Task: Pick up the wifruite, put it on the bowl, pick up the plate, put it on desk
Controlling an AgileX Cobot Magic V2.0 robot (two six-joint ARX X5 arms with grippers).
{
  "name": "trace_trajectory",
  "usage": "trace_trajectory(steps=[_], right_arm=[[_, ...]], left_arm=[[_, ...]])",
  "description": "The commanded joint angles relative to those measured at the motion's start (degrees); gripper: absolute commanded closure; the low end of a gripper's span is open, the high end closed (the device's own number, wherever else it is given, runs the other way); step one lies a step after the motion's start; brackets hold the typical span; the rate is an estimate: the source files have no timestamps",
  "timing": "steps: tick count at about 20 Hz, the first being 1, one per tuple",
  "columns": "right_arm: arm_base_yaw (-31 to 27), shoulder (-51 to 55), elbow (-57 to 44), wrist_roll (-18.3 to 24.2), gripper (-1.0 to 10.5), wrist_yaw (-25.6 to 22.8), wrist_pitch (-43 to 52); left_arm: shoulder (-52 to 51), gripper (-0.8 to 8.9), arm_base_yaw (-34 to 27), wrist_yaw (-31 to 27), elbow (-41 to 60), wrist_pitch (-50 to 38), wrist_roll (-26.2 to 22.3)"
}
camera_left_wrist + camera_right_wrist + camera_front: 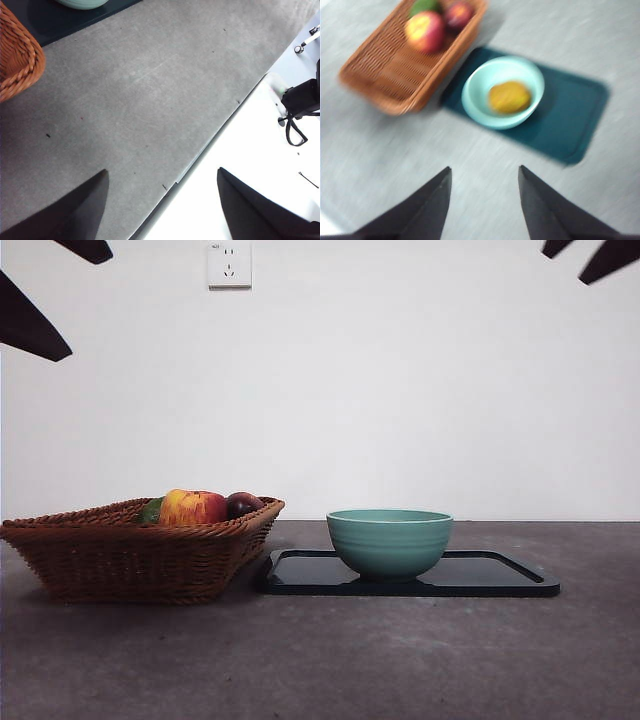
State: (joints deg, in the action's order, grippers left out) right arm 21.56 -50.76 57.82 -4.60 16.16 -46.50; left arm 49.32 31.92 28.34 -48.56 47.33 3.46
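The brown-yellow wifruite [509, 97] lies inside the mint-teal bowl [470, 97], blurred in the right wrist view. In the front view the bowl [388, 540] hides it. The bowl stands on a dark rectangular plate [500, 576] that lies flat on the grey desk [320, 660]. My right gripper [484, 167] hangs open and empty, high above the desk and short of the bowl. My left gripper [162, 170] is open and empty over the desk's edge, well away from the plate [60, 20] and the bowl [82, 3].
A woven basket [130, 555] stands close beside the plate and holds a red-yellow apple [192, 508], a dark plum [242, 504] and a green fruit [152, 510]. Black arm tips [30, 328] show at the top corners. The desk's edge [210, 145] runs beneath the left gripper.
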Motion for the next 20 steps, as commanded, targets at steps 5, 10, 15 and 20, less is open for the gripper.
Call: trace_trajectory(steps=[5,10,15,20], right_arm=[[1.7,11.2,-12.4,0.5,7.3,8.7,-0.3],[1.7,14.1,-16.2,0.5,7.3,9.5,-0.2],[1.7,14.2,-16.2,0.5,7.3,9.5,0.2],[1.7,14.2,-16.2,0.5,7.3,9.5,0.2]], left_arm=[[0.2,4.69,0.3,0.2,-0.5,-0.7,-1.2],[0.2,4.69,0.3,0.2,-0.5,-0.6,-1.1],[0.2,4.69,0.3,0.2,-0.5,-0.6,-1.1],[0.2,4.69,0.3,0.2,-0.5,-0.6,-1.1]])
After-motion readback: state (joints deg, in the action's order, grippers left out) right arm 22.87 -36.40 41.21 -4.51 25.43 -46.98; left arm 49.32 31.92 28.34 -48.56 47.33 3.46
